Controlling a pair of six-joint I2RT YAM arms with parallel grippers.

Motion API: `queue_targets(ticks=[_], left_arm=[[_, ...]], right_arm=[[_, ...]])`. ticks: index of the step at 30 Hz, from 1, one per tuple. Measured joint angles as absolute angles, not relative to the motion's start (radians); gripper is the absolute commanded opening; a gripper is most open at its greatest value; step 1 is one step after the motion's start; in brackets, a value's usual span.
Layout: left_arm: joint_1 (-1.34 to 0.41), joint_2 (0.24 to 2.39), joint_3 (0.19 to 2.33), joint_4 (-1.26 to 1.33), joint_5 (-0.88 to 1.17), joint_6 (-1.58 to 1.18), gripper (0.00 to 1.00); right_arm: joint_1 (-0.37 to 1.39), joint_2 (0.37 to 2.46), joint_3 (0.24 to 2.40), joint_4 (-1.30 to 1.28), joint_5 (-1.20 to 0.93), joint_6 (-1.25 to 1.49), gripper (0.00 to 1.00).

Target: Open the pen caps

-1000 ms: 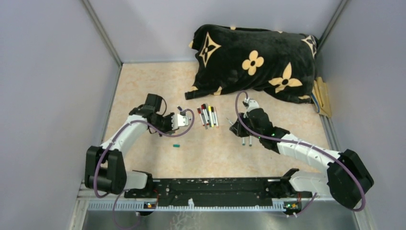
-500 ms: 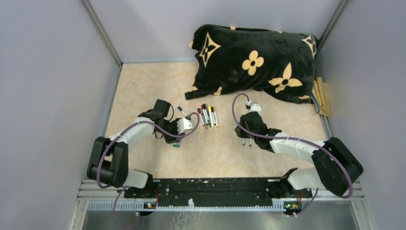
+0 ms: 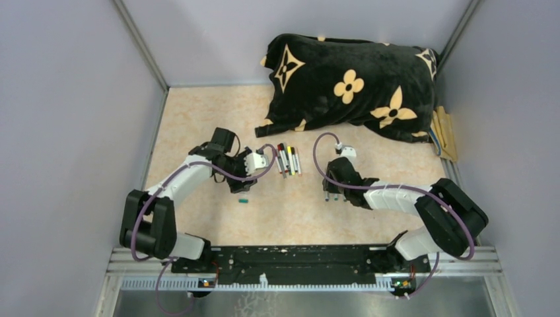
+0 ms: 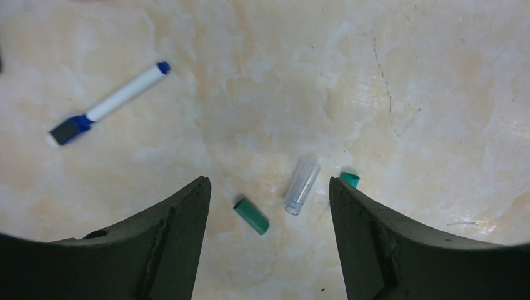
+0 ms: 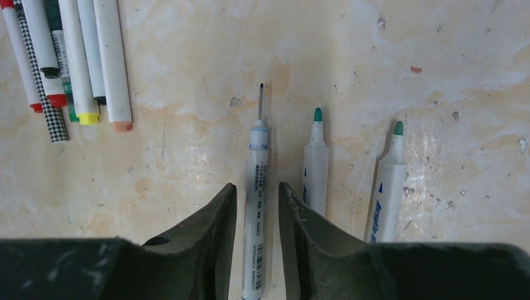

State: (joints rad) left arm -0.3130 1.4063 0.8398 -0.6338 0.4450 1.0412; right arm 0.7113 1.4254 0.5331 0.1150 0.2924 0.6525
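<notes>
Three uncapped pens (image 5: 315, 169) side by side: one with a fine black tip, two green-tipped. One blue-ended pen (image 4: 109, 103) apart. At least five capped pens (image 5: 81, 62) clustered, exact number unclear. Two teal caps (image 4: 251, 215), one clear cap (image 4: 302, 185). One pillow (image 3: 350, 82).

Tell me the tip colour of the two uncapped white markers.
Green tips; the right wrist view shows them best.

Pale grey-lilac wall panels (image 3: 66, 99) enclose a beige marbled bench (image 3: 198, 112), with metal posts (image 3: 142, 46) at the far corners. A black flower-patterned pillow (image 3: 350, 86) fills the upper right.
</notes>
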Motion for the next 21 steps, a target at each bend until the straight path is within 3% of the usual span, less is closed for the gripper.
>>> queue_targets(ticks=[1, 5, 8, 13, 17, 21], left_arm=[[-0.313, 1.404, 0.865, -0.641, 0.447, 1.035, 0.77], [-0.313, 1.381, 0.963, -0.683, 0.465, 1.005, 0.80], [-0.313, 1.367, 1.024, -0.715, 0.470, 0.983, 0.85], [-0.298, 1.336, 1.066, -0.748, 0.469, 0.955, 0.98], [-0.255, 1.316, 1.081, -0.768, 0.469, 0.934, 0.99], [-0.194, 1.317, 1.142, -0.782, 0.460, 0.903, 0.99]], right_arm=[[0.712, 1.428, 0.536, 0.115, 0.296, 0.654, 0.31], [0.714, 1.436, 0.545, 0.110, 0.313, 0.652, 0.11], [0.718, 1.436, 0.546, 0.098, 0.334, 0.651, 0.10], [0.718, 1.423, 0.556, 0.057, 0.360, 0.631, 0.22], [0.718, 1.381, 0.566, 0.012, 0.371, 0.607, 0.37], [0.718, 1.328, 0.611, -0.025, 0.375, 0.580, 0.42]])
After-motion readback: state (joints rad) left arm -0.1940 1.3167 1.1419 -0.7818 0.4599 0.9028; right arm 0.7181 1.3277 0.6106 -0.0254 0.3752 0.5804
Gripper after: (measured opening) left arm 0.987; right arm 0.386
